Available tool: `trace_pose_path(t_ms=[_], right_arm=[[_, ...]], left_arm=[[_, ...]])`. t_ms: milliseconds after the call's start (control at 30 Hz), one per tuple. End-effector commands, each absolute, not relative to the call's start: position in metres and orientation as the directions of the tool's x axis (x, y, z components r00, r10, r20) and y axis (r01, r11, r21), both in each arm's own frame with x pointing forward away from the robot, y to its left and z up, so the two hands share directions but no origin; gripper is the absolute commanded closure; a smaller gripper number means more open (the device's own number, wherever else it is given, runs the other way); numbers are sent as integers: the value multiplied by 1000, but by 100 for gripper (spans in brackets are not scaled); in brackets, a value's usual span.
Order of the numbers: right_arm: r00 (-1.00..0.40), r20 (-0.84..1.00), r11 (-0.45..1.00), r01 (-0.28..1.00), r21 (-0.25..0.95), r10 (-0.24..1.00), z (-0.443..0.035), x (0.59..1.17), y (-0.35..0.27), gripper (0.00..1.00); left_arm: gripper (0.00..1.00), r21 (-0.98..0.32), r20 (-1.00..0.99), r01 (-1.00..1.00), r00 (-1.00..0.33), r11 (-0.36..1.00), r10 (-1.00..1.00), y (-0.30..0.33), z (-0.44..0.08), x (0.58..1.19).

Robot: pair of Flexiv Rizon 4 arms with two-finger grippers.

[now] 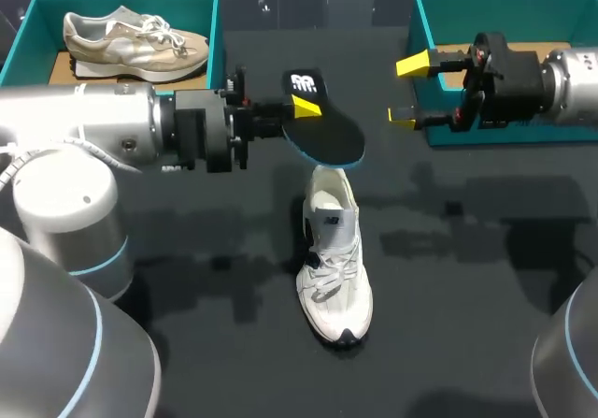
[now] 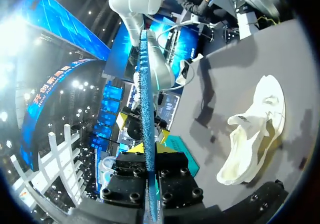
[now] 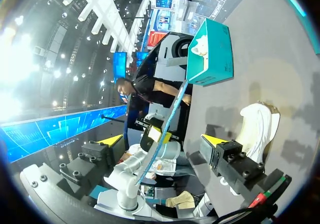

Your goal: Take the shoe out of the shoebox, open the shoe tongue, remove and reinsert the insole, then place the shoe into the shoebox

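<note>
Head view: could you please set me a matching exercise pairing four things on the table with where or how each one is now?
Things
1. insole
2. white shoe
3. beige shoe
4. right gripper

Places or states
A. lying in the left shoebox
B. open, holding nothing
C. lying on the table, between the arms
D. clamped in the left gripper, above the white shoe

Pairs: 1-D, 2-C, 3-A, 4-B

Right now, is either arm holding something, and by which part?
The left jaws grip the insole near its printed end; the right jaws are open, empty.
</note>
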State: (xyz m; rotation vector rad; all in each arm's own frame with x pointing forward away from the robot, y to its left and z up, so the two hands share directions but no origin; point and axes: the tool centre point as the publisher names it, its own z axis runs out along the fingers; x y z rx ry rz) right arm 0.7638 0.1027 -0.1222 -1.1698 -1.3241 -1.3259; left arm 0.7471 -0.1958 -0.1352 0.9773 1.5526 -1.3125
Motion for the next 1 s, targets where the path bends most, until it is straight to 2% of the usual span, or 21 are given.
trace_pose_path(t_ms=[33, 733, 1000], right_arm=[[-147, 989, -23, 989, 148, 28, -122, 763, 103, 0], [-147, 989, -23, 989, 148, 28, -122, 763, 103, 0], [-147, 989, -23, 989, 148, 28, -122, 763, 103, 0]], left_arm=[[100, -566, -813, 811, -579, 147, 61, -176, -123, 731], [100, -594, -788, 790, -609, 151, 86, -177, -121, 730], [100, -703, -688, 682, -724, 203, 49, -171, -111, 740]])
